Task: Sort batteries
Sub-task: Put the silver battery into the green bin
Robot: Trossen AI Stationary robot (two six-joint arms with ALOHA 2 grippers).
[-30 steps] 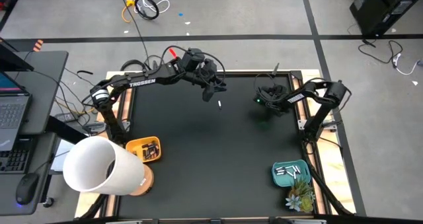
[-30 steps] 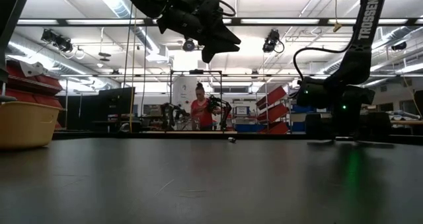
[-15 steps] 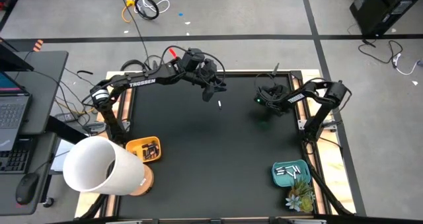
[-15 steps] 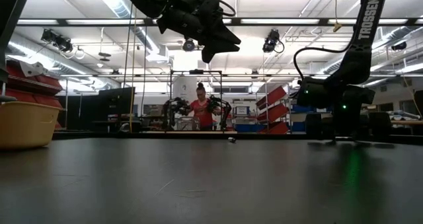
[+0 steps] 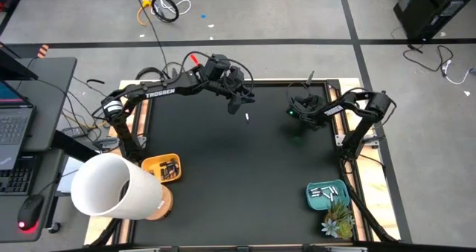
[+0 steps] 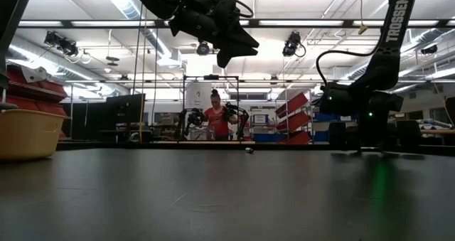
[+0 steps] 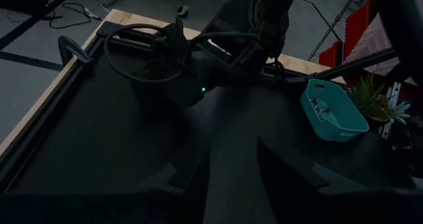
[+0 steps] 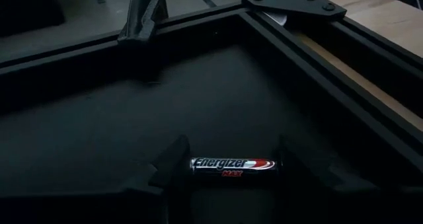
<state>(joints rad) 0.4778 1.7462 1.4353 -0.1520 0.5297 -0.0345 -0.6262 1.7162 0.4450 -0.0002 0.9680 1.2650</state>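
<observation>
Now, right gripper (image 8: pixel 228 168): low on the surface, fingers around a dark battery (image 8: pixel 232 164), apparently touching both ends.
Left gripper (image 5: pixel 242 101): raised, partly open, empty.
Progress: white battery (image 5: pixel 247 117) below it unsorted; both trays (image 5: pixel 332 202) hold batteries.

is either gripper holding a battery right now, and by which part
The right gripper has its fingers at the two ends of a dark battery lying on the mat. The left gripper is open and empty.
</observation>
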